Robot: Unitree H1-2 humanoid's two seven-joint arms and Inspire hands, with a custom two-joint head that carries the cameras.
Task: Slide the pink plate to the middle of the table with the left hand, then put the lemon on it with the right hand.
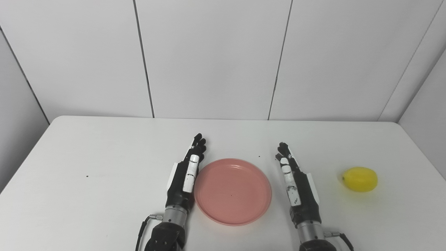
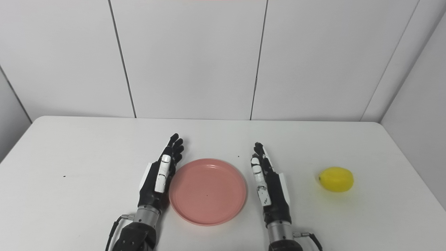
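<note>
A round pink plate lies flat near the table's front middle, with nothing on it. My left hand stands edge-on at the plate's left rim, fingers straight and pointing away from me, holding nothing; whether it touches the rim I cannot tell. My right hand stands the same way a short gap to the right of the plate, open and empty. A yellow lemon rests on the table further right, well apart from the right hand.
The white table has rounded corners and is boxed in by white wall panels at the back and both sides. A few tiny dark specks dot its surface. Cables hang from both wrists at the front edge.
</note>
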